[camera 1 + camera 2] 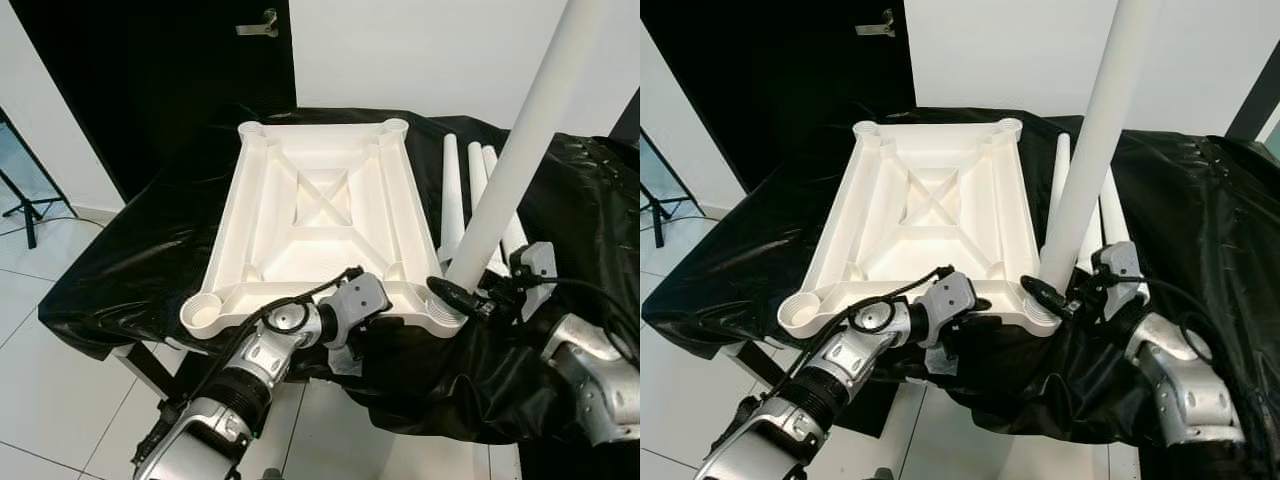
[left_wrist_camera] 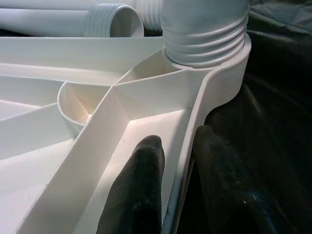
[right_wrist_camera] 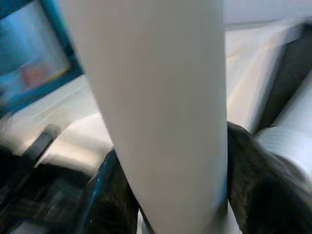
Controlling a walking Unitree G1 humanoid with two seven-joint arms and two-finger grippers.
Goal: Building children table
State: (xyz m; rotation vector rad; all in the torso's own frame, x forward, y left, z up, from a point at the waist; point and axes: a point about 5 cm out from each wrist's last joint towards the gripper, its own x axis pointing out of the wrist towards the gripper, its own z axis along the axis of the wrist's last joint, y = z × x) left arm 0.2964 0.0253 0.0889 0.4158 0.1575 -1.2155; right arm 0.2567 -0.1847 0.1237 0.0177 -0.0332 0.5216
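Left hand [image 1: 352,318] is pinching the top's [image 1: 325,200] rim while right hand [image 1: 462,297], clasping a leg [image 1: 520,140], is apparently screwing it into the corner socket [image 2: 222,73].

Tabletop [image 1: 320,215] upside down on covered table [image 1: 150,260]. Leg [image 1: 520,150] upright in near-right corner socket [image 1: 440,305]. Three spare legs [image 1: 470,190] lying right of tabletop. Door [image 1: 150,70] behind table, left.

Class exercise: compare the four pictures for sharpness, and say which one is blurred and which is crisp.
Right wrist view: soft and smeared, the white leg and the blue-framed background both blurred. Left wrist view: crisp on the tabletop's ribs. Both eye views: evenly lit and sharp.
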